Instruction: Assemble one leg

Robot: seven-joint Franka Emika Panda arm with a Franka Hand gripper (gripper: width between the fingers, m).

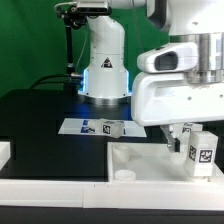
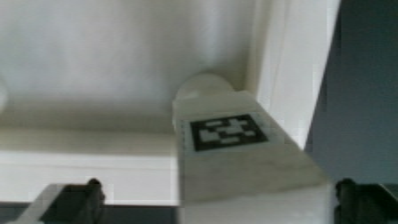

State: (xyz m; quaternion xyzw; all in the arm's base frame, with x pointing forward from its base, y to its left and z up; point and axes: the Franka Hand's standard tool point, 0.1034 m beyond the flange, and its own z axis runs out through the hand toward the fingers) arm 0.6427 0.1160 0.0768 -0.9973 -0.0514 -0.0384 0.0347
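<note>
Hovering right over the tray point(image 1: 150, 165), the gripper point(image 1: 186, 148) has the leg point(image 1: 202, 152) between its open fingers, down at the exterior view's right, just above the tray's raised rim. From the wrist view the leg point(image 2: 235, 140) fills the middle, its square tag facing the camera, and one dark fingertip point(image 2: 68, 203) shows low on each side of it, so the jaws are farther apart than the peg's own width, not yet clamped on it.

The danger, as I judge it: the leg stands in the tray's corner, not yet grasped, and if the fingers meet it off-axis it could jam or skid against the rim rather than seat between them. A slip in the fingers would do the same.

Further back, another leg point(image 1: 105, 127) lies on the marker board point(image 1: 75, 126), and beyond it stands the arm's white base point(image 1: 104, 70) on the black table point(image 1: 35, 125).
</note>
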